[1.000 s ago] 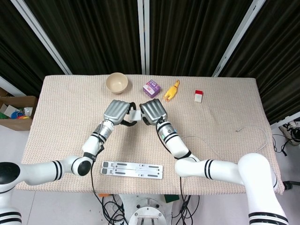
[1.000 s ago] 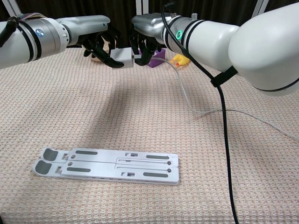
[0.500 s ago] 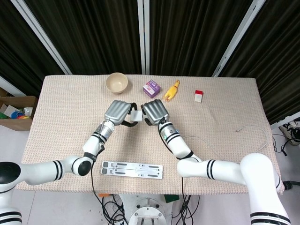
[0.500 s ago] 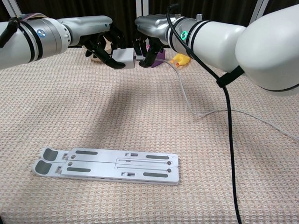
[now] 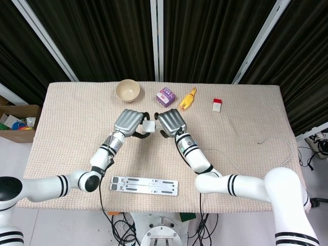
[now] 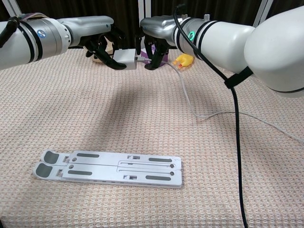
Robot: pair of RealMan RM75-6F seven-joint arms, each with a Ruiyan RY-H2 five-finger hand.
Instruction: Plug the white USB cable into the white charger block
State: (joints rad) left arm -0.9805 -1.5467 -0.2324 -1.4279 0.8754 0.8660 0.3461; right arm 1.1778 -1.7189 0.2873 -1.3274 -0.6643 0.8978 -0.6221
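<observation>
My left hand (image 5: 127,122) (image 6: 102,42) holds the white charger block (image 6: 124,58) (image 5: 149,125) in the air above the middle of the table. My right hand (image 5: 170,122) (image 6: 156,40) faces it closely and pinches the plug end of the white USB cable (image 6: 189,97) (image 5: 225,157). The plug (image 6: 141,60) spans the small gap between the right fingers and the block's face. I cannot tell how deep it sits in the block. From the right hand the cable hangs down to the cloth and trails off to the right.
A silver folding stand (image 6: 109,167) (image 5: 145,185) lies near the front edge. At the back stand a beige bowl (image 5: 127,90), a purple box (image 5: 165,96), a yellow rubber chicken (image 5: 188,98) and a small red-and-white block (image 5: 217,105). A cardboard box (image 5: 15,122) sits off the table's left side.
The right hand has drawn a little to the right, off the block's face, so the plug now shows between them. The left hand and block have held still.
</observation>
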